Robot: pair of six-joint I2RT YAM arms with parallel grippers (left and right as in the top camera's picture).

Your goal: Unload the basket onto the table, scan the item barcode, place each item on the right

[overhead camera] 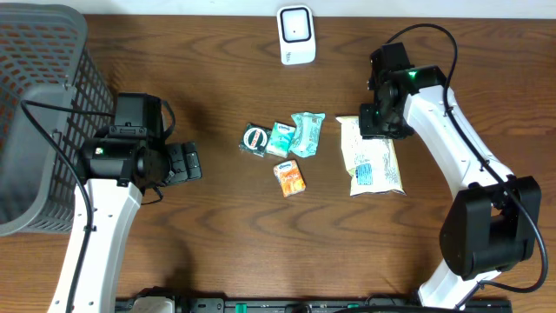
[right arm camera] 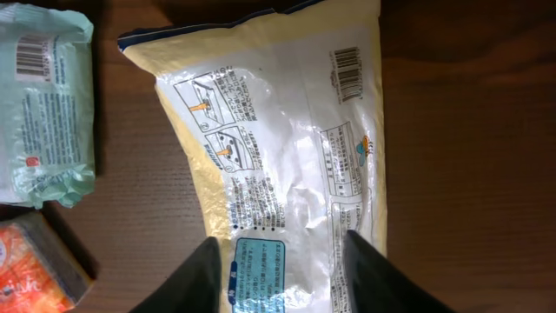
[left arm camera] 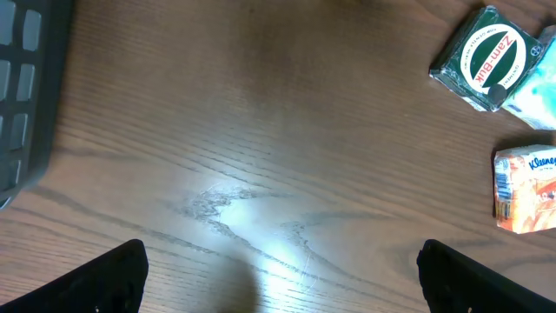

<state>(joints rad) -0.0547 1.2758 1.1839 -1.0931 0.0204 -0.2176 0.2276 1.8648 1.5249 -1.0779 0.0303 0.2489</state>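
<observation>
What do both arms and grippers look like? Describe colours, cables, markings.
The left arm and right arm have white links with black joints and wrist housings, each trailing a black cable. The right one shows a green light near its wrist. The left gripper and right gripper have plain black fingers.

Right wrist view: the yellow packet (right arm camera: 278, 130) runs off the bottom edge, and you cannot tell whether the right claw (right arm camera: 281, 242) pinches it. The teal pack (right arm camera: 43, 104) is cut by the left edge. Overhead: that claw is hidden beneath the right arm (overhead camera: 387, 96); packet print too small to read.
</observation>
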